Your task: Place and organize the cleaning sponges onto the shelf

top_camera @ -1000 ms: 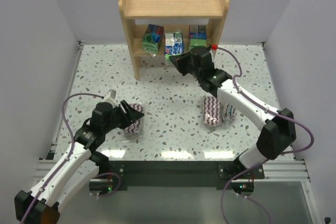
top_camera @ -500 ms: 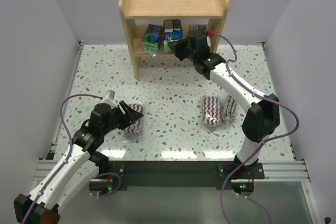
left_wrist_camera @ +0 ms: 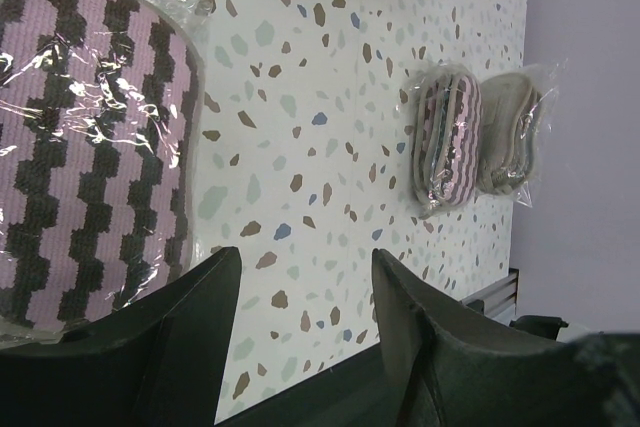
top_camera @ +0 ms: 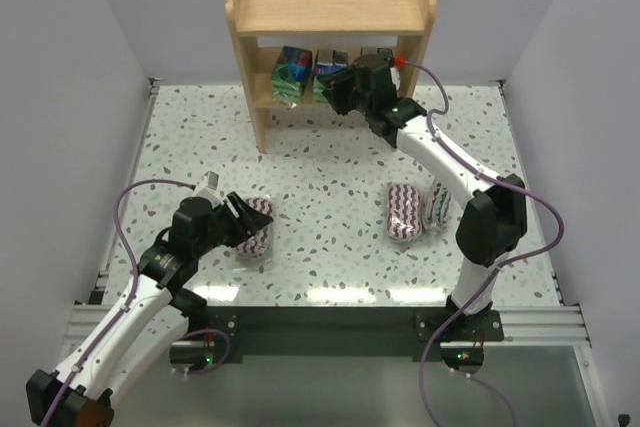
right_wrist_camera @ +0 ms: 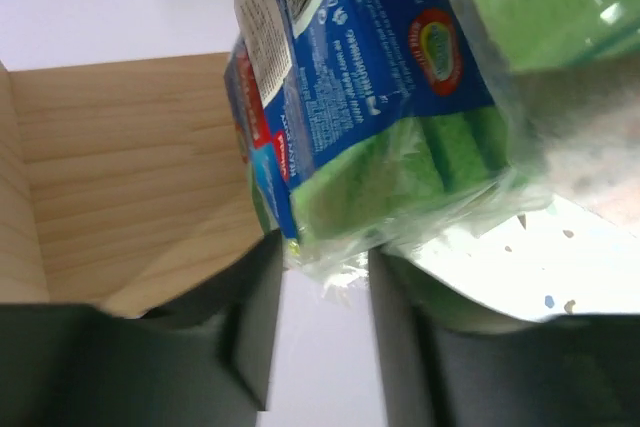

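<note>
1. Reaches with the right arm over the speckled surface [top_camera: 330, 162] to the lower tier of the light wooden shelf [top_camera: 330, 7].
2. Releases a green-and-blue sponge pack [right_wrist_camera: 380, 77] from the right claw [right_wrist_camera: 322, 252], with both dark fingers [right_wrist_camera: 250, 332] parting at the crinkled edge of its clear wrapper.
3. Leaves that pack at the mouth of the lower tier, in the middle, with bare wood of the shelf showing behind it in the right wrist view.
4. Cannot tell whether that pack already rests on the board.
5. On the same tier: a left sponge pack [top_camera: 291, 72] just beside the middle one, and a right sponge pack [top_camera: 376, 53] mostly hidden behind the right wrist.
6. Hovers low over the surface with the left claw [left_wrist_camera: 305, 257] released, jaws spread wide with only speckled surface between them.
7. Just to one side of that claw, lying flat in plastic wrap: a purple-and-white zigzag pad [left_wrist_camera: 90, 137], partly overlapped by one finger in the left wrist view; contact unclear.
8. Well apart from it, beside the right arm: a second zigzag pad [left_wrist_camera: 447, 137] and a pale-faced pad [left_wrist_camera: 510, 132], wrapped, side by side and touching, both on the surface and off the shelf.
</note>
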Controlling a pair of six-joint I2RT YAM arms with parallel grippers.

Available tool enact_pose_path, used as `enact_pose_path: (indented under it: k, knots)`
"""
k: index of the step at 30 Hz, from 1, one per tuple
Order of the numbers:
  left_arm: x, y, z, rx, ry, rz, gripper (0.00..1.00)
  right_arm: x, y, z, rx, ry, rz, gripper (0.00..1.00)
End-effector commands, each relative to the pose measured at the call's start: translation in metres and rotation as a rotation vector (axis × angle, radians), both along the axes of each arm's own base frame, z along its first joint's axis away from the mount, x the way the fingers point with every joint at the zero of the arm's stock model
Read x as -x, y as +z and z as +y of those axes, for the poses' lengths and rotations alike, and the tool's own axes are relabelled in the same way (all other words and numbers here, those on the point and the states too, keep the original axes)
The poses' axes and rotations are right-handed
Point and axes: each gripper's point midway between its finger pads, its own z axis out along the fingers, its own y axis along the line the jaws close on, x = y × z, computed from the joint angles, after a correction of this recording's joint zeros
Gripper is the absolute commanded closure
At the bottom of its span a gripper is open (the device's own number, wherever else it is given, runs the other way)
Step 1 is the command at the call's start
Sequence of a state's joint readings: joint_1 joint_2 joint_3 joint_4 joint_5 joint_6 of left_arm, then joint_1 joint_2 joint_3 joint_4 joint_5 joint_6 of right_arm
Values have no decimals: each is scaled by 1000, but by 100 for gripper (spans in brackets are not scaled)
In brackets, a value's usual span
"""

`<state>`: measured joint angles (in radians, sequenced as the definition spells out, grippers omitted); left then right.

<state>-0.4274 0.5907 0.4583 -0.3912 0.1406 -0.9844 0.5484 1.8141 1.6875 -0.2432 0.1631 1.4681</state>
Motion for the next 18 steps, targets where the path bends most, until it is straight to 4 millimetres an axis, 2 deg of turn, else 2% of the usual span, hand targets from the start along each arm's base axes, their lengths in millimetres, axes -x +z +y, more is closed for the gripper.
enact_pose_path:
  k: [1, 3, 4, 7, 8, 10, 11, 13, 14, 15, 17, 18]
  knots:
    - [-2, 12, 0, 3, 5, -27, 40, -13, 33, -2, -18, -5, -86, 54]
    - [-2, 11, 1, 0, 9, -25, 39, -12, 39, -1, -18, 10, -108, 47]
    - [-2, 11, 1, -1, 11, -25, 39, -10, 53, -1, -33, 17, -147, 45]
    - [-3, 13, 1, 2, 11, -32, 39, 2, 70, 0, -32, 68, -203, 40]
    - [-4, 14, 1, 4, 9, -34, 39, 14, 88, -2, -51, 94, -263, 39]
    - [-5, 16, 0, 8, 13, -42, 39, 30, 100, -2, -46, 150, -321, 37]
    - [-6, 17, 0, 9, 11, -46, 38, 48, 112, -8, -41, 177, -377, 37]
    - [-7, 17, -2, 14, 7, -52, 38, 73, 112, -9, -22, 246, -404, 35]
    - [-8, 17, -2, 15, 7, -55, 37, 83, 86, -10, 23, 279, -366, 34]
    - [-9, 16, -3, 17, 3, -52, 37, 104, 92, -13, 72, 344, -414, 31]
    - [-10, 15, -7, 22, -17, -59, 35, 126, 52, -17, 177, 436, -345, 30]
    - [-11, 13, -8, 19, -22, -53, 34, 140, 47, -24, 255, 482, -371, 30]
